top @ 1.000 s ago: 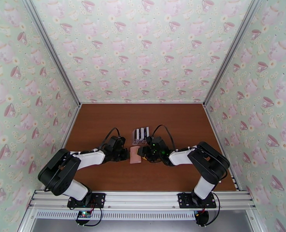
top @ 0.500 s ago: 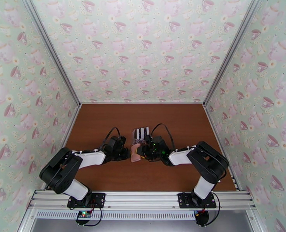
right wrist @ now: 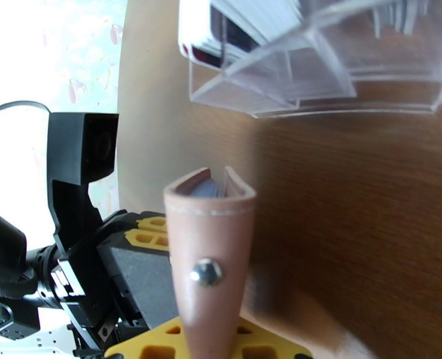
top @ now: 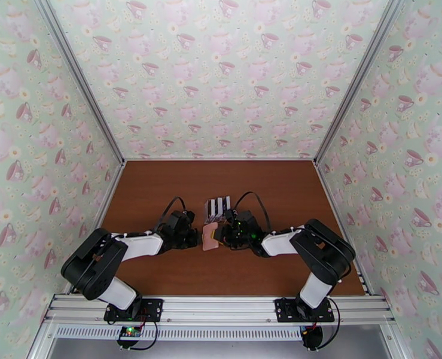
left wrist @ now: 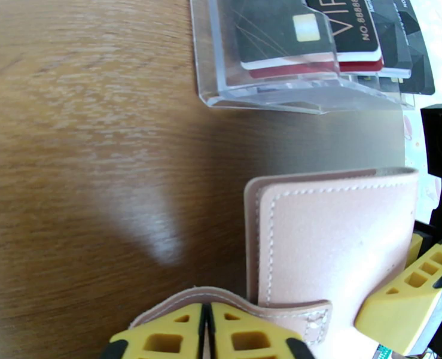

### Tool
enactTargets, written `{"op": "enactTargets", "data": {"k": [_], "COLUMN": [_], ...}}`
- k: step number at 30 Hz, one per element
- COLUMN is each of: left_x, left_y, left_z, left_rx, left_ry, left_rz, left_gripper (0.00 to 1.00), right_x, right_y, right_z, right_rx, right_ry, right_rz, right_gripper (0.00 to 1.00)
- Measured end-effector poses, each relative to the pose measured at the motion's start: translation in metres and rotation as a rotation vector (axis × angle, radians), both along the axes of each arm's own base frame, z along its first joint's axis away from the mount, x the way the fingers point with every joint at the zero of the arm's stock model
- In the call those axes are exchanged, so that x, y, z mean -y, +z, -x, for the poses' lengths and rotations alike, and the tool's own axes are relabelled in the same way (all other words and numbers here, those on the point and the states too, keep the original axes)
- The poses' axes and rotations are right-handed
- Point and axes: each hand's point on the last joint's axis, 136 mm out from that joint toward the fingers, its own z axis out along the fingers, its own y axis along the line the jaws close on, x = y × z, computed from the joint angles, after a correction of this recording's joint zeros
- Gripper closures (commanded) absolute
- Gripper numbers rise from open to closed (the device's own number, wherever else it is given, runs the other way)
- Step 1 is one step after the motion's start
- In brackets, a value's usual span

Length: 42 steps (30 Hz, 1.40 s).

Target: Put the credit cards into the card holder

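The left gripper [left wrist: 207,331], low in the left wrist view, is pinched tight on the snap tab [left wrist: 292,312] of the pink card holder [left wrist: 334,234]. The right gripper [right wrist: 209,347] seems clamped on its far edge, though its fingertips are cropped. The two should draw apart slowly and level to spread the covers, since the credit cards [left wrist: 307,31] sit unpicked in the clear rack [left wrist: 268,94], upper right.

The table [left wrist: 89,145] is showing brown wood grain with a soft sheen. The wallet [left wrist: 334,234] is looking like matt pink leather, stitched along its edge, its snap [right wrist: 207,272] gleaming as shiny metal. The rack [left wrist: 268,94] is shining as clear glossy plastic, the cards [left wrist: 280,31] as smooth plastic. The left gripper [left wrist: 206,324] is showing matt yellow plastic fingers.
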Motion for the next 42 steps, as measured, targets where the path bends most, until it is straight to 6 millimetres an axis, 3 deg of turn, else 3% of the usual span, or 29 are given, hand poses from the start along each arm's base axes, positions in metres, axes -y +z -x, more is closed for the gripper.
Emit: {"op": "enactTargets", "data": {"k": [6, 11, 17, 23, 27, 32, 42], "left_x": [-0.008, -0.034, -0.049, -0.06, -0.068, -0.075, -0.084], "left_y": [0.005, 0.006, 0.022, 0.033, 0.036, 0.032, 0.026], "left_z": [0.005, 0.015, 0.019, 0.016, 0.016, 0.019, 0.027], "left_rx": [-0.018, -0.059, -0.03, 0.008, 0.027, 0.019, 0.006], "left_ry": [-0.007, 0.027, 0.046, 0.079, 0.104, 0.119, 0.149], "left_rz": [-0.017, -0.088, -0.123, -0.141, -0.152, -0.167, -0.167], "left_gripper": [0.75, 0.75, 0.74, 0.74, 0.73, 0.73, 0.72], "right_x": [0.015, 0.028, 0.047, 0.064, 0.072, 0.079, 0.067], "right_y": [0.001, 0.032, 0.068, 0.084, 0.076, 0.044, 0.011], "right_z": [0.006, 0.003, 0.002, 0.011, 0.016, 0.021, 0.015], "right_rx": [0.008, 0.1, 0.233, 0.356, 0.412, 0.439, 0.479], "right_ry": [0.0, -0.006, -0.019, -0.002, 0.033, 0.128, 0.205], "right_rz": [0.116, 0.214, 0.433, 0.768, 1.029, 1.331, 1.577], "right_gripper": [1.0, 1.0, 1.0, 1.0, 1.0, 1.0, 1.0]}}
